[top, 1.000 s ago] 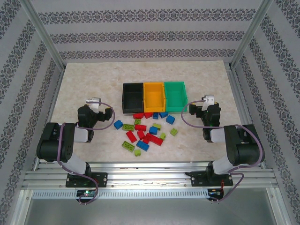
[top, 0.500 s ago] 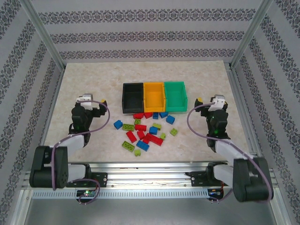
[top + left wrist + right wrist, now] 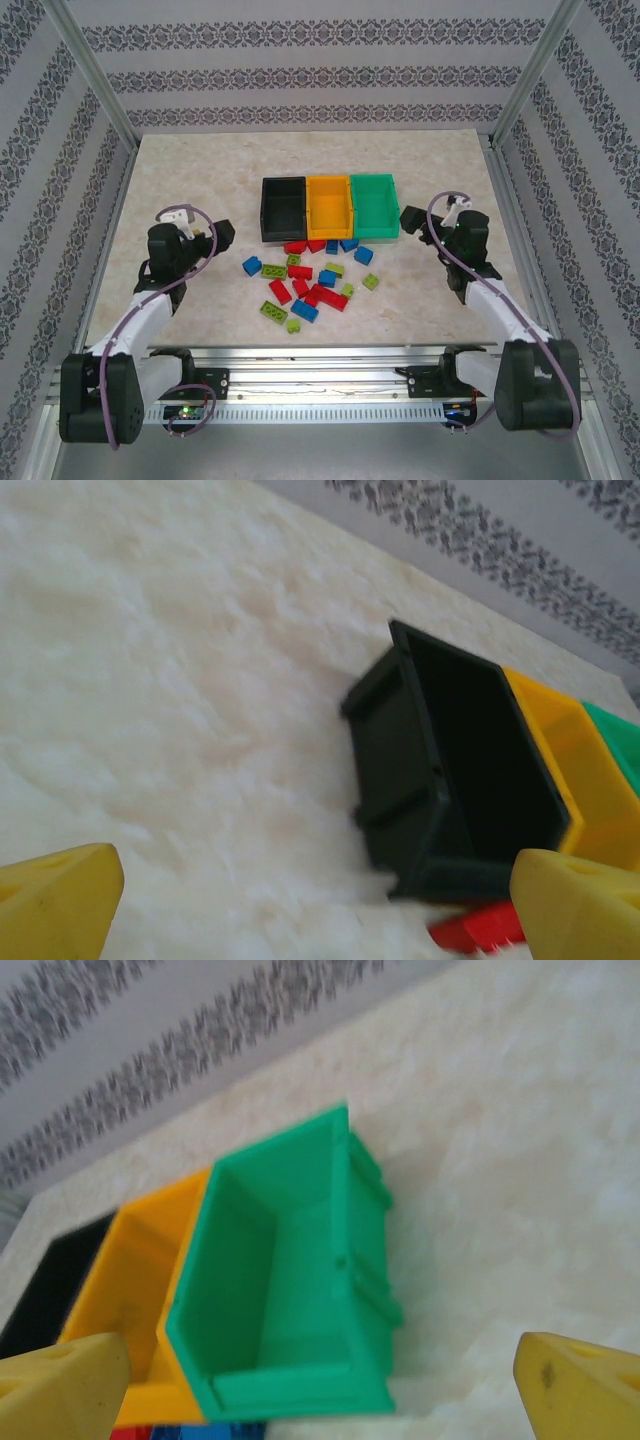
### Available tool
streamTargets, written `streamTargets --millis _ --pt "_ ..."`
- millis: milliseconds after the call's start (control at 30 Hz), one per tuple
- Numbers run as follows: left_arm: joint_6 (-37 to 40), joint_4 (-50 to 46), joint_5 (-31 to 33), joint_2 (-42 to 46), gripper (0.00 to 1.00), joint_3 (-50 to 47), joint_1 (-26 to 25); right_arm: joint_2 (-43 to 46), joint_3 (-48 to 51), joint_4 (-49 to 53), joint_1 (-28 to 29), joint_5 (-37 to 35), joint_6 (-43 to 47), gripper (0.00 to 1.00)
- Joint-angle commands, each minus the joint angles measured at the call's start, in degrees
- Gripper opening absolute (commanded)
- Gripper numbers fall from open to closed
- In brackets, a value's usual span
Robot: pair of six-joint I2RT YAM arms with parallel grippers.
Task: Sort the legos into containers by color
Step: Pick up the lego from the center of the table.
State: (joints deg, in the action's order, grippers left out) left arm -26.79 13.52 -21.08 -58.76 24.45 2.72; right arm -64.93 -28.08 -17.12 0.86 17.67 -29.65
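Hovering well above the marbled tabletop, my left claw sits to the left of the legos, its jaws spread wide and empty. In the left wrist view its yellow fingertips sit at the two bottom corners with table between them. My right claw hangs just beside the right wall of the green bin. It is also wide and empty, with its fingertips far apart at the bottom corners of the right wrist view.

The three bins stand in a row, wall against wall, at mid-table. The black bin is on the left, the yellow-orange bin in the middle and the green one on the right.

The red, blue and lime green legos lie loose on the table on the near side of the bins, between my two arms. A few red and blue ones lie close along the bins' near walls. A red brick lies by the black bin's near corner. A blue brick is the outermost on the left and the nearest to my left claw. A lime green brick marks the right fringe, and another lime green piece lies nearest my bases.
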Motion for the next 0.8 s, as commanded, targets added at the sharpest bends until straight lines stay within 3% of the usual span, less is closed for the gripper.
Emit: streamTargets --millis 0,167,367,500,633,767 --pt "-3.87 -12.80 -6.56 5.23 0.99 0.13 -0.52 -2.37 -0.24 1.77 4.25 2.95 -2.19 0.98" --pt "-4.37 -27.74 -6.00 7.72 1.00 2.88 -3.45 -2.90 0.94 1.91 10.43 -3.82 0.27 0.98" --pt "-9.18 -36.89 2.93 3.19 1.00 6.79 -11.31 -2.02 3.30 0.52 15.93 -13.07 3.28 0.98" --pt "-10.95 -39.09 8.86 -5.28 1.00 11.07 -17.23 -4.67 3.16 0.07 17.69 -17.07 4.84 0.98" --pt "-8.68 -45.61 12.17 -17.20 0.92 19.41 -18.56 -6.09 2.59 0.00 18.71 -17.10 4.92 0.98" --pt "-6.61 -51.74 19.27 -25.51 0.93 27.53 -20.98 -7.23 1.02 1.39 20.68 -18.32 6.62 0.98"
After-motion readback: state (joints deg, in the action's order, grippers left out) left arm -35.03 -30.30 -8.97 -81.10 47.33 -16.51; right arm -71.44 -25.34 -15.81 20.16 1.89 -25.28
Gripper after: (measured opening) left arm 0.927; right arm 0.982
